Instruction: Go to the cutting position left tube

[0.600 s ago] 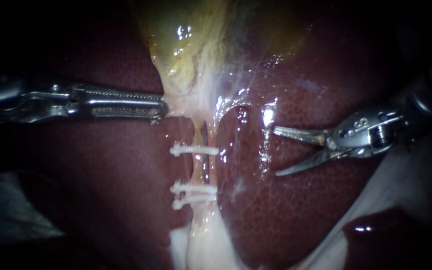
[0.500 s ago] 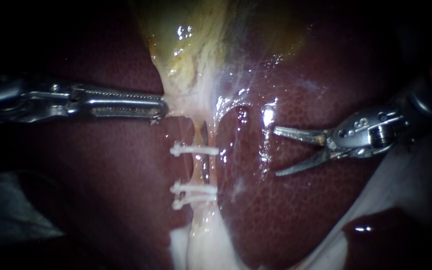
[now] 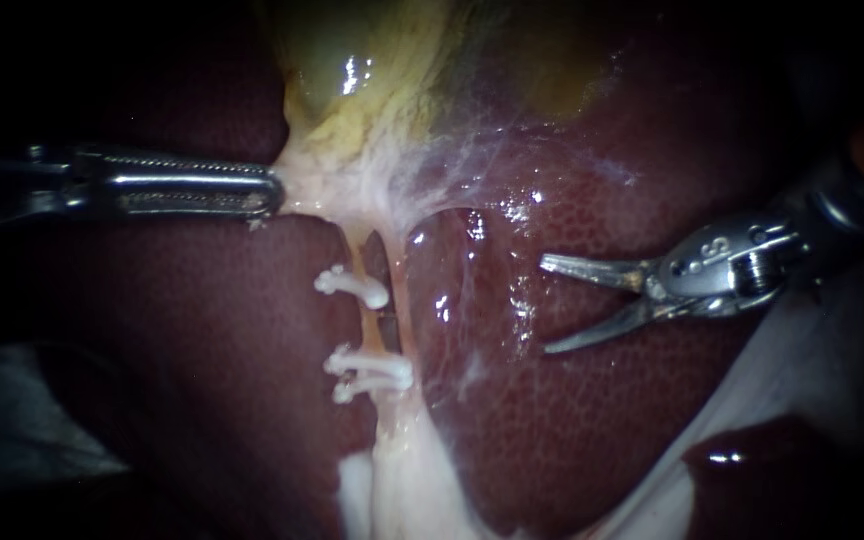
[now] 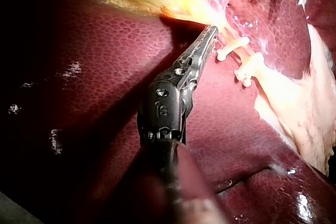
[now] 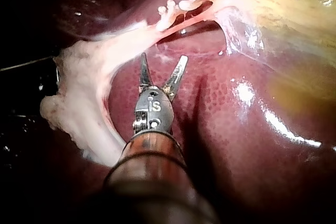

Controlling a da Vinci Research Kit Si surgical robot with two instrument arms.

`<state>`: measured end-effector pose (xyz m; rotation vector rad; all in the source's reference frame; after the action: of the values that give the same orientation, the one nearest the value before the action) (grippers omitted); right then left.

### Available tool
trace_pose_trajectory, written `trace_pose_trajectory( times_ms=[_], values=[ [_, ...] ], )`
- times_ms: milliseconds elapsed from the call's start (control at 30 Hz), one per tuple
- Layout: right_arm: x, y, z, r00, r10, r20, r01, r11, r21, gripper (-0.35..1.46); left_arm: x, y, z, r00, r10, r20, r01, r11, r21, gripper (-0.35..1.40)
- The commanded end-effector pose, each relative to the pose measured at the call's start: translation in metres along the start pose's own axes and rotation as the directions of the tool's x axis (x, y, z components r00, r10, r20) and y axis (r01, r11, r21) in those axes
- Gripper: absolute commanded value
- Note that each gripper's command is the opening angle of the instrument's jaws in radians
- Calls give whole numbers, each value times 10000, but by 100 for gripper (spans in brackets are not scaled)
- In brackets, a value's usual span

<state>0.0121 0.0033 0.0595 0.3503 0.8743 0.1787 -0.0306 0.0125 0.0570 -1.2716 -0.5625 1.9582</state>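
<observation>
Left instrument (image 3: pixel 270 195): jaws clamped on pale tissue (image 3: pixel 317 190) below gallbladder (image 3: pixel 372 80).
Right instrument (image 3: pixel 545 306): jaws wide apart, empty, over liver (image 3: pixel 572 430).
Tube (image 3: pixel 382 322): left of those jaws (three clips (image 3: pixel 352 286) on it), bare liver between.

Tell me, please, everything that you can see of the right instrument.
The right instrument is silvery metal: two slim, pointed, slightly curved blades on a hinge, a short wrist piece behind it, then an orange-sleeved shaft coming in from the right. Its jaws stand open with nothing between them. It is held above the liver, tips aimed at the clipped tube but apart from it. Whether it touches the liver's surface cannot be told.
</observation>
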Motion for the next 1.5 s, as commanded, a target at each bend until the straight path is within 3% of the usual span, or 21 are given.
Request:
trace_pose_trajectory(
  times_ms=[33,233,500,733,1167,1500],
  values=[
    [1,-3,7,10000,-24,-83,26,9999,159,144,-1,-1,1,10000,5,-2,-5,10000,21,-35],
    [8,-17,47,9992,185,-345,-160,9974,703,144,0,0,2,10000,4,-3,-4,10000,25,-35],
    [14,-20,91,9953,686,-678,-597,9903,1253,144,0,1,3,10000,1,-5,-1,10000,31,-35],
    [10,-13,118,9916,1042,-767,-911,9833,1575,144,0,1,3,10000,0,-6,0,10000,34,-35],
    [-14,0,152,9825,1731,-686,-1527,9598,2354,144,0,2,4,10000,-1,-7,1,10000,37,-35],
    [-25,11,167,9821,1708,-788,-1415,9468,2889,142,0,2,4,10000,1,-7,-1,10000,36,-35]
  ],
)
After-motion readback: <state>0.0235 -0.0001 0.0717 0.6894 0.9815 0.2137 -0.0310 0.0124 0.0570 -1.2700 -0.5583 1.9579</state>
